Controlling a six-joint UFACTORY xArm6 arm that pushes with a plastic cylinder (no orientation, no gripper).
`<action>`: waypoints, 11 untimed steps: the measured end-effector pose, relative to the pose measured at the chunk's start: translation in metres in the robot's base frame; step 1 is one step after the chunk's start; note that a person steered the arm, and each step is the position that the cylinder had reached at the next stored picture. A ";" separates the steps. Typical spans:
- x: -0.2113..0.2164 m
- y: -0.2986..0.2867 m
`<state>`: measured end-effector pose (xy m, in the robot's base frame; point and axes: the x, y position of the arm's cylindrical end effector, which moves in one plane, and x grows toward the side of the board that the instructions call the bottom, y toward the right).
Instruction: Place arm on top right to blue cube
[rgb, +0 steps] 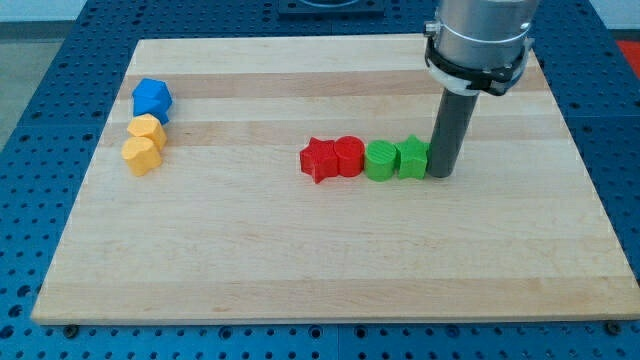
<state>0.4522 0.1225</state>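
Note:
A blue block (152, 99), roughly cube-like, sits near the view's top left of the wooden board (330, 260). My tip (440, 175) is far from it, at the view's right of centre, touching or almost touching the right side of a green star block (412, 158). The rod (452, 130) stands upright under the arm's grey collar.
Two yellow blocks (146, 131) (140, 155) lie just below the blue block. A row left of my tip holds a red star (319, 159), a red cylinder (347, 156), a green cylinder (380, 160) and the green star.

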 end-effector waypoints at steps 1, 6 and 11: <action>0.000 0.008; -0.157 -0.070; -0.162 -0.426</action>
